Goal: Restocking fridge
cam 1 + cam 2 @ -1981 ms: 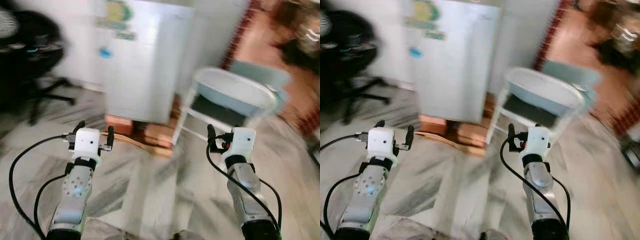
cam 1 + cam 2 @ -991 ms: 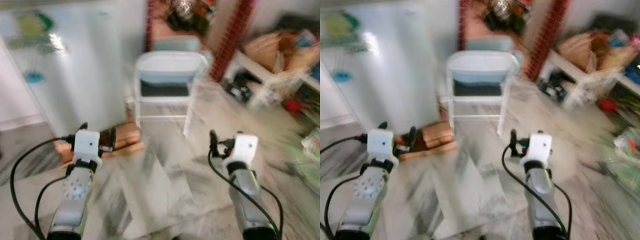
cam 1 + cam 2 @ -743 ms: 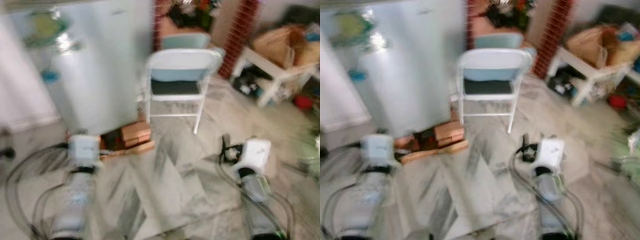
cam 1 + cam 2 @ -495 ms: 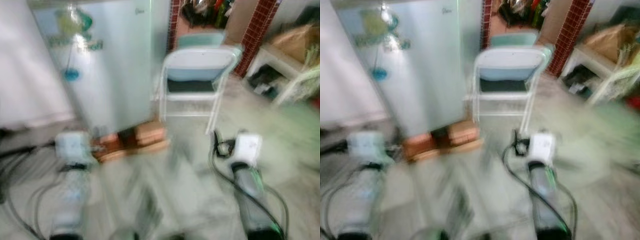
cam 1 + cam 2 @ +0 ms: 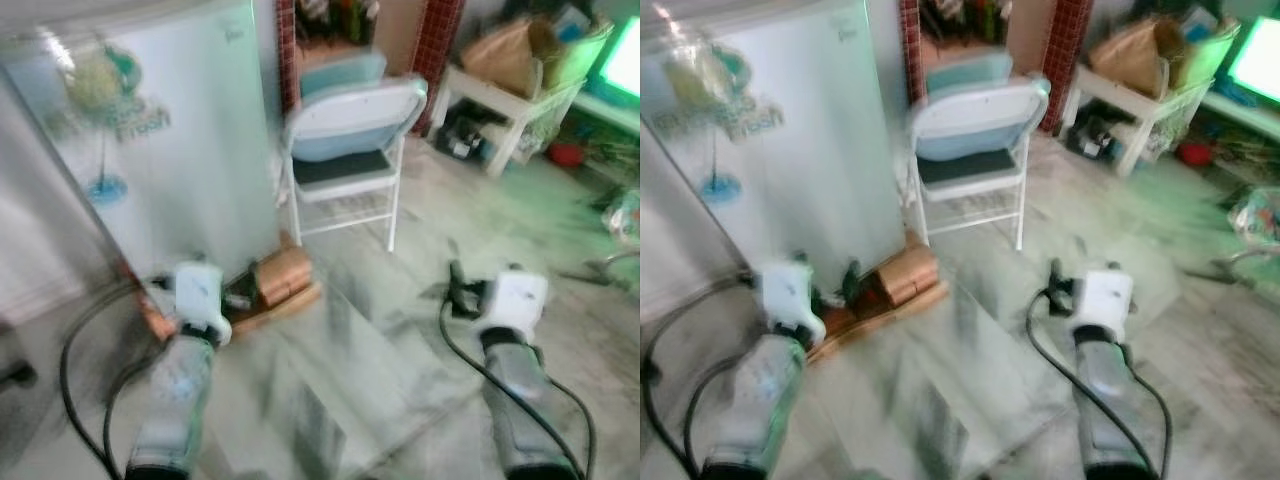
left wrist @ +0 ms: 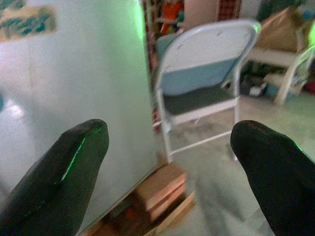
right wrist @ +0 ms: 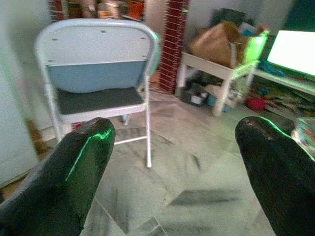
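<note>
The two black fingers point(image 6: 59, 172) of the left gripper point(image 6: 167, 172) are seen spread wide apart with nothing held between them, and the fingers point(image 7: 74, 167) of the right gripper point(image 7: 172, 172) are likewise spread wide and empty. Both grippers are held out in front of the robot above a grey marbled floor point(image 5: 420, 340), well apart from each other. Directly ahead of the left fingers, close by, a stack of brick-coloured wooden blocks point(image 5: 285, 275) is seen on the floor, and just beyond and to the left of them the fridge point(image 5: 170, 150) is found, standing upright with its long axis vertical, its door closed and turned toward the robot; blurred stickers point(image 5: 110, 90) are carried on its pale front. Ahead of the gap between the two grippers, just to the right of the fridge, a white folding chair point(image 5: 350, 130) with a dark seat is placed, its back turned toward the robot. Farther out beyond the right fingers, a white low table point(image 5: 500, 110) loaded with a brown paper bag point(image 5: 495, 45) and clutter is seen beside a red brick pillar point(image 5: 440, 50). The head views are blurred.
</note>
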Motion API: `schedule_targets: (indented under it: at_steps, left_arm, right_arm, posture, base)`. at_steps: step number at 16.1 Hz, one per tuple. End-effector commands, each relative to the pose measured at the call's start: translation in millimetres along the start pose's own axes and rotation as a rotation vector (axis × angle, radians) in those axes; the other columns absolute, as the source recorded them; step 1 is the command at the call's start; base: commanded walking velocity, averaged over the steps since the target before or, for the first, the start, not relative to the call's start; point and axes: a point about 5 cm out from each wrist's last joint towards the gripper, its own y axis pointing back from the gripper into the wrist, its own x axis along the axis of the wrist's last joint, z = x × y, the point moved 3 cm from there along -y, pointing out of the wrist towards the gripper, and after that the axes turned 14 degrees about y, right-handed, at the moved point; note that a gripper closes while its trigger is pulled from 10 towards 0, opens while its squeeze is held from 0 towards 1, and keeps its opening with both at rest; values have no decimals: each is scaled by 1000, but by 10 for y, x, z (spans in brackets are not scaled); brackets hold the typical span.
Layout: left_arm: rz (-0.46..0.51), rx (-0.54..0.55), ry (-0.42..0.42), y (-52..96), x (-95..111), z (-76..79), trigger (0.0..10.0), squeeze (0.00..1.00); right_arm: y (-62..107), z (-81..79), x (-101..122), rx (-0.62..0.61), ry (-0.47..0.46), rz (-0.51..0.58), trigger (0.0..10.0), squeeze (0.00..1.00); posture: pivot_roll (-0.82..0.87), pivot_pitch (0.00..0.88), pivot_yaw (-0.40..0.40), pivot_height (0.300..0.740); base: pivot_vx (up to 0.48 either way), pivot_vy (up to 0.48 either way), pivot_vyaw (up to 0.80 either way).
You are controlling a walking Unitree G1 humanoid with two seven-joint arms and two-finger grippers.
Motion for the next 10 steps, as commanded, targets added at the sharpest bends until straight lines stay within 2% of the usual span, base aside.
schedule_targets:
  at_steps: [1, 3, 4, 9, 10]
  left_arm:
    - [-1, 40, -25, 65, 24, -165, 10000, 0]
    - [-27, 84, -43, 261, -81, -255, 10000, 0]
    - [-40, 98, -46, 294, -114, -292, 10000, 0]
    - [-34, 106, -54, 344, -100, -294, 10000, 0]
    - [-36, 107, -46, 353, -99, -299, 10000, 0]
  right_arm:
    - [10, -80, 64, 27, -3, 22, 10000, 0]
    - [125, -24, -53, 40, 11, -13, 10000, 0]
    - [122, -29, -58, 43, 13, -15, 10000, 0]
    - [48, -111, 25, 63, 11, 6, 10000, 0]
    - [59, -105, 24, 64, 13, 7, 10000, 0]
  posture:
    - [75, 32, -3, 740]
    - [84, 36, -21, 740]
    - [84, 36, -21, 740]
    - [108, 27, -31, 740]
    - [109, 28, -32, 740]
  base:
    - [0, 439, 0]
    - [0, 448, 0]
    - [0, 454, 0]
    - [0, 455, 0]
    - [0, 0, 0]
